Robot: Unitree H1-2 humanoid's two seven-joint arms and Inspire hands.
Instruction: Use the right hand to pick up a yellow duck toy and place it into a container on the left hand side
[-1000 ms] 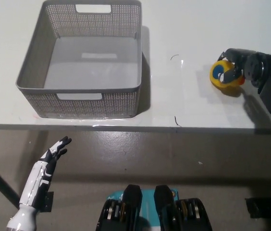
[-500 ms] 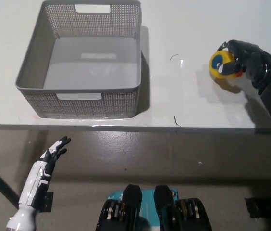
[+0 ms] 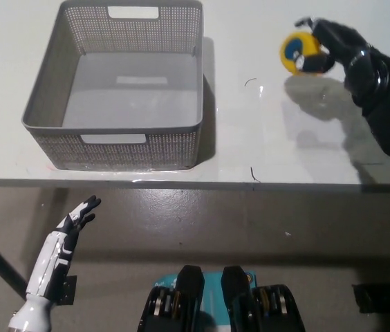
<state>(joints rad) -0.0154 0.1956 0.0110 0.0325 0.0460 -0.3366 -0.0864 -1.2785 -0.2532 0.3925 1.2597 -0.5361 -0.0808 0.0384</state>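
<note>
Up off the table [image 3: 264, 138] the yellow duck toy [image 3: 299, 52] is going now; a moment ago it was sitting lower and nearer, and its shadow is now lying apart below it. The black right hand [image 3: 333, 45] is holding the duck with its fingers closed around it, far and to the right. The carrying step is happening. Next, I think, the hand needs to be moving left until the duck is over the grey basket [image 3: 122, 145], then letting go. The white left hand [image 3: 77, 216] is resting open, near and left, below the table edge.
</note>
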